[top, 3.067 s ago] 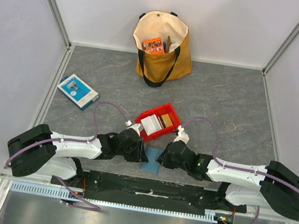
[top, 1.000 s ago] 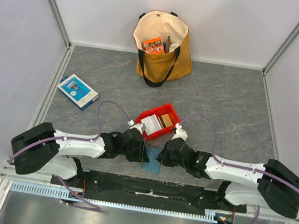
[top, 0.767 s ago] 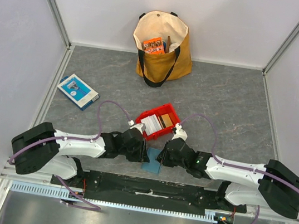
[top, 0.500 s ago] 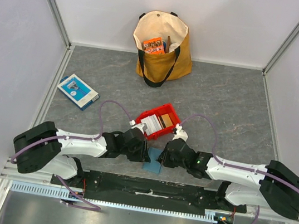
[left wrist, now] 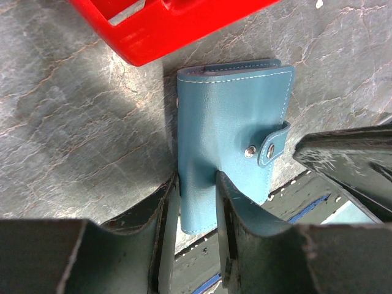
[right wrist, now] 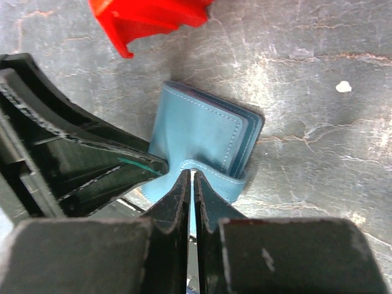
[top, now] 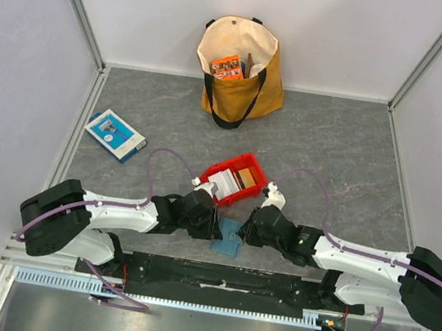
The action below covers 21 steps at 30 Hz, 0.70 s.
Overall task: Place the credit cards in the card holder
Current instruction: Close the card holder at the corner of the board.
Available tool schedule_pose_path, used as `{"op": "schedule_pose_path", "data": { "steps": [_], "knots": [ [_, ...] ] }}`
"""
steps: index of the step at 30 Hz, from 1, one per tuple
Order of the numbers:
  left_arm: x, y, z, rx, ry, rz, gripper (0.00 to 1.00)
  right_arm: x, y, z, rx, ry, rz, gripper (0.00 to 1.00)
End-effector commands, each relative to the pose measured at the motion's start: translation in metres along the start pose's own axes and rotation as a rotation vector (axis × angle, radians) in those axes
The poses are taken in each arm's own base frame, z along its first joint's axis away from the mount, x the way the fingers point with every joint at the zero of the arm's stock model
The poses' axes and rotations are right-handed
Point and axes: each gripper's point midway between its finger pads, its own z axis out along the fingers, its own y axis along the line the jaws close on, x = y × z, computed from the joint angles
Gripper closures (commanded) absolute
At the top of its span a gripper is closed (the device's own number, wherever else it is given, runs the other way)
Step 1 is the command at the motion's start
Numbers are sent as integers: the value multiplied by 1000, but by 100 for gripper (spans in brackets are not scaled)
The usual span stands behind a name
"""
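The teal card holder (top: 228, 237) lies closed at the table's near edge, just in front of the red bin (top: 259, 169). White-grey cards (top: 222, 184) and tan-brown cards (top: 245, 177) stand in the bin. My left gripper (left wrist: 197, 184) is part open at the holder's (left wrist: 229, 116) near left edge, with one finger on each side of the cover. My right gripper (right wrist: 190, 174) is shut on nothing, its fingertips just off the holder's snap strap (right wrist: 211, 170). In the top view the left gripper (top: 210, 226) and the right gripper (top: 246, 229) flank the holder.
A tan tote bag (top: 240, 68) with books stands at the back. A blue-and-white flat box (top: 115, 134) lies at the far left. The red bin's corner (left wrist: 153, 37) is close behind the holder. The black mounting rail (top: 220, 280) runs along the near edge.
My right arm has swung a little to the right, its gripper staying near the holder's strap. My left gripper has edged slightly right. The holder stays in place.
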Motion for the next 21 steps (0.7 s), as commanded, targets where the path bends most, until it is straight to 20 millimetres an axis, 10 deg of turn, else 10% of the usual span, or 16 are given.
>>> {"op": "schedule_pose_path", "data": {
  "steps": [1, 21],
  "knots": [
    [7, 27, 3, -113, 11, 30, 64, 4, -10, 7, 45, 13, 1, 90],
    [4, 23, 5, -109, 9, 29, 62, 16, -2, 17, 7, 68, -2, 91]
  ]
}}
